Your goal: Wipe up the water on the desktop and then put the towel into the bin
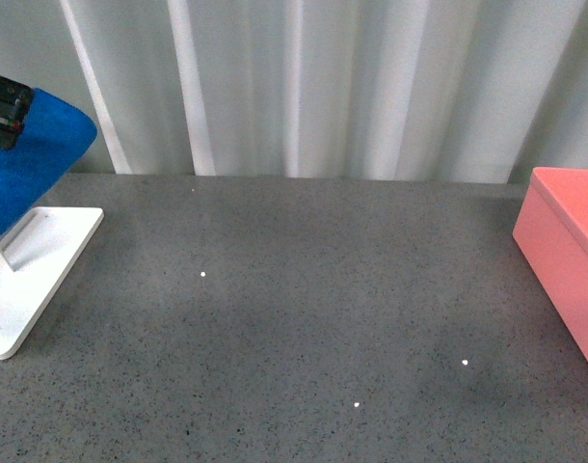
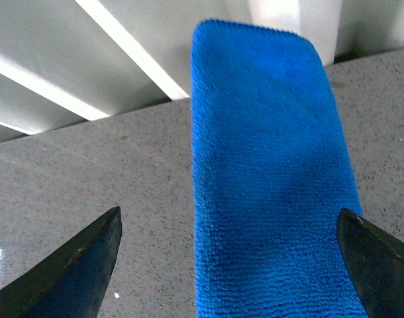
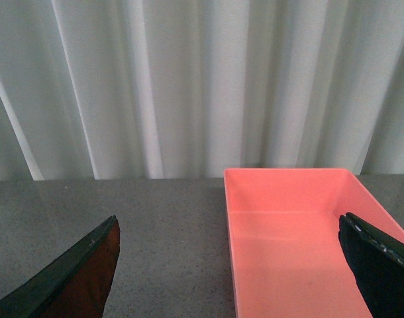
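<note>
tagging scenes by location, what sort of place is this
Probably a staged lab or test setup, not a home: a speckled grey desktop backed by a plain white pleated curtain, holding a pink bin and a blue towel on a white stand.

Brightly and evenly lit by diffuse light, with soft vertical shading down the curtain (image 1: 371, 87), three tiny white glints and faint broad shadows on the table (image 1: 304, 318), slightly grainy throughout.
</note>
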